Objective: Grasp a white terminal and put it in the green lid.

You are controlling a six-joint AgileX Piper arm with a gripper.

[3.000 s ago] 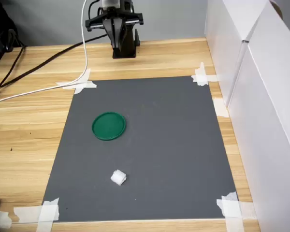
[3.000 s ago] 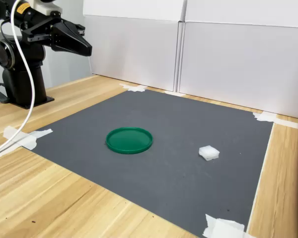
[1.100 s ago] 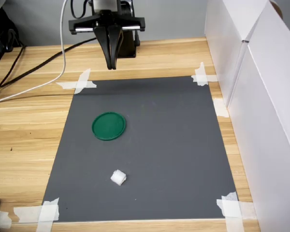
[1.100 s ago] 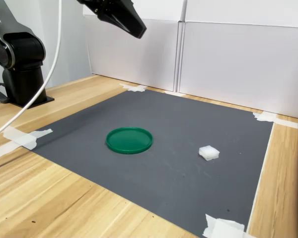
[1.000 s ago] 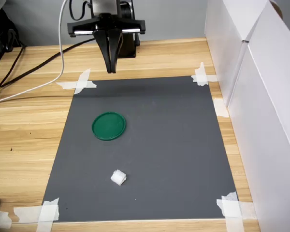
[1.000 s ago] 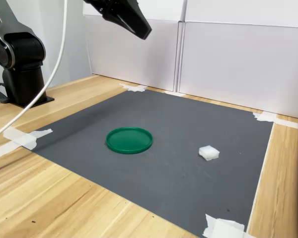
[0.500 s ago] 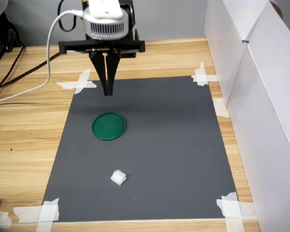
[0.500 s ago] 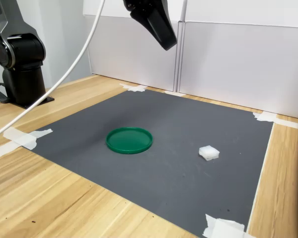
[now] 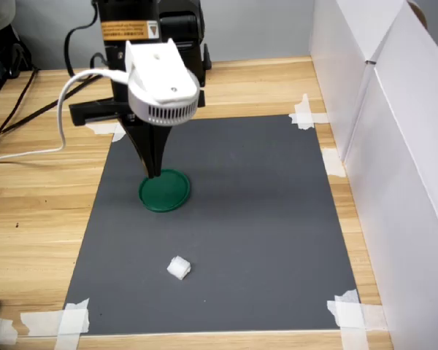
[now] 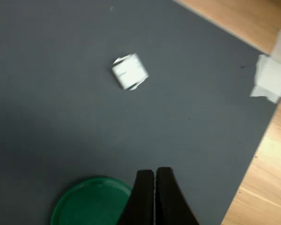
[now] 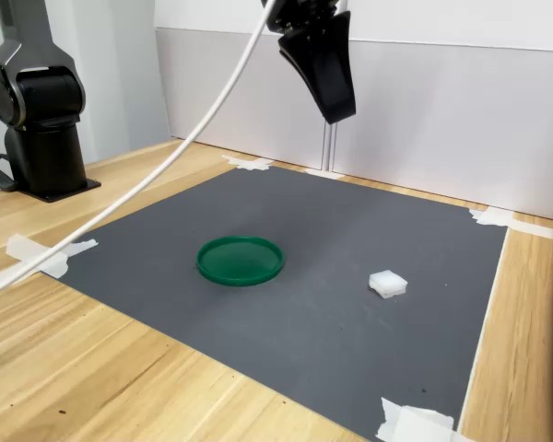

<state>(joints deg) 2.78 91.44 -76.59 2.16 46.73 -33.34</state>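
Observation:
The white terminal (image 9: 179,268) (image 11: 388,283) (image 10: 129,71) is a small translucent block lying alone on the dark grey mat (image 9: 263,219). The green lid (image 9: 165,191) (image 11: 241,260) (image 10: 91,201) lies flat on the mat, apart from the terminal and with nothing in it. My gripper (image 9: 154,172) (image 11: 339,114) (image 10: 154,174) hangs high in the air above the mat, pointing down, over the lid's far edge in the first exterior view. Its black fingers are pressed together and hold nothing.
White tape strips (image 9: 121,125) (image 9: 350,312) hold the mat's corners to the wooden table (image 9: 36,211). White panels (image 9: 394,146) wall the first exterior view's right. The arm's black base (image 11: 39,110) and a white cable (image 11: 166,170) stand at the second exterior view's left.
The arm has swung out from its base over the mat, and the shut gripper now hangs above the green lid's area. The terminal and the lid have not moved.

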